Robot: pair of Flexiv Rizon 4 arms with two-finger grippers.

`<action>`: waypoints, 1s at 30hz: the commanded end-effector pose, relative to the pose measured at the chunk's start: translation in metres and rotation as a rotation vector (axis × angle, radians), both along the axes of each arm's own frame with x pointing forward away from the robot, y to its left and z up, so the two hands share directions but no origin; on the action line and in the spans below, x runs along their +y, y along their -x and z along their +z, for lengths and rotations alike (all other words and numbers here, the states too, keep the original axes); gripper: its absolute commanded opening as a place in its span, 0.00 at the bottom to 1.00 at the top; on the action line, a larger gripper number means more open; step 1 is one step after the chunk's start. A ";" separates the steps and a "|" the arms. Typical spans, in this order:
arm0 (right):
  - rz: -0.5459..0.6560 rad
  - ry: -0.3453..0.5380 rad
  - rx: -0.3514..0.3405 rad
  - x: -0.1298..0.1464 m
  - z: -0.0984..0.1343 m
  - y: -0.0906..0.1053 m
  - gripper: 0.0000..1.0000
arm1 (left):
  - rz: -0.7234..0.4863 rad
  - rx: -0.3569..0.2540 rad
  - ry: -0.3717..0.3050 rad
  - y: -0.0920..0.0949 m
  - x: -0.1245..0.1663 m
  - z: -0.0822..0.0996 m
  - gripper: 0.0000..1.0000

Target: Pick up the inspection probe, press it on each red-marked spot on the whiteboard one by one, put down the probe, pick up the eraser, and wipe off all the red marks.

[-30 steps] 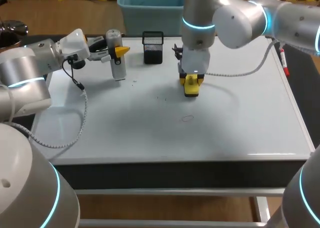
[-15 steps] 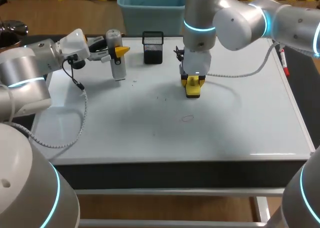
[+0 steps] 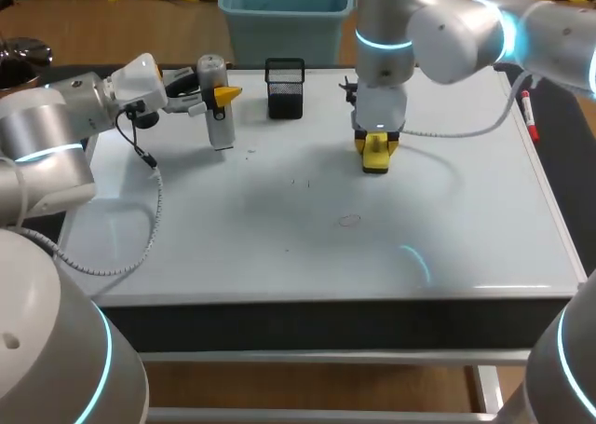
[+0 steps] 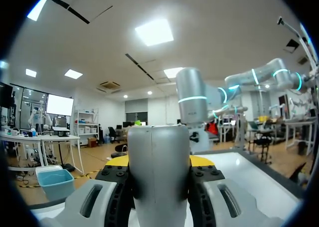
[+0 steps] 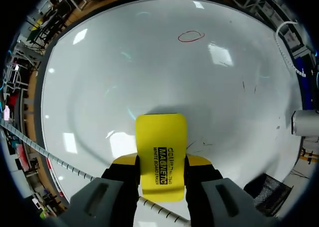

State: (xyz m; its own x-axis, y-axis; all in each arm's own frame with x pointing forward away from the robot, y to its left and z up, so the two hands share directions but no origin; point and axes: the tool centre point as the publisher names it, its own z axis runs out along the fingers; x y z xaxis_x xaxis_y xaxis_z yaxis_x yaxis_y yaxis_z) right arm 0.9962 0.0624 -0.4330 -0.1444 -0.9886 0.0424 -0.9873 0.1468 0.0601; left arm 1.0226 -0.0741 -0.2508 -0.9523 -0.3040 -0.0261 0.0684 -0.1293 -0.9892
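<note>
The right gripper (image 5: 160, 163) is clamped on the yellow eraser (image 5: 160, 144). Whether the eraser touches the whiteboard (image 3: 279, 247) cannot be determined. The left gripper (image 4: 158, 161) grips the probe (image 4: 158, 187), whose tip is hidden. A red mark (image 5: 191, 36) lies ahead of the eraser. Since the earlier frame, the right gripper has shifted rightward.

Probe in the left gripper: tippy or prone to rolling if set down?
Likely tippy on end: the probe looks tall and narrow. Its round body would probably roll if laid on the smooth whiteboard.
</note>
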 end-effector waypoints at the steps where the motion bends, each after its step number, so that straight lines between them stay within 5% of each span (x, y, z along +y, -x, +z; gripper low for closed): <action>1: -0.008 0.000 0.002 -0.011 -0.012 -0.004 0.00 | 0.000 -0.002 0.001 0.000 0.000 0.001 0.00; 8: -0.039 -0.005 -0.004 -0.019 -0.010 -0.010 0.00 | 0.000 -0.002 0.001 0.000 0.000 0.001 0.00; 16: -0.078 -0.021 -0.019 -0.031 0.018 -0.026 0.00 | 0.000 -0.002 0.001 0.000 0.000 0.001 0.00; 30: -0.303 0.002 -0.023 -0.105 0.041 -0.089 0.00 | 0.000 -0.002 0.001 0.000 0.000 0.001 0.00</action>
State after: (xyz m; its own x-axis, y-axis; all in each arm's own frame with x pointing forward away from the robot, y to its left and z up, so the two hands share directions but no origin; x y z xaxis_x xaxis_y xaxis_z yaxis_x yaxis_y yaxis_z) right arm 1.0747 -0.0344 -0.3913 -0.4267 -0.9036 0.0376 -0.9038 0.4276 0.0189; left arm 1.0226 -0.0741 -0.2508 -0.9524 -0.3039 -0.0261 0.0684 -0.1292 -0.9893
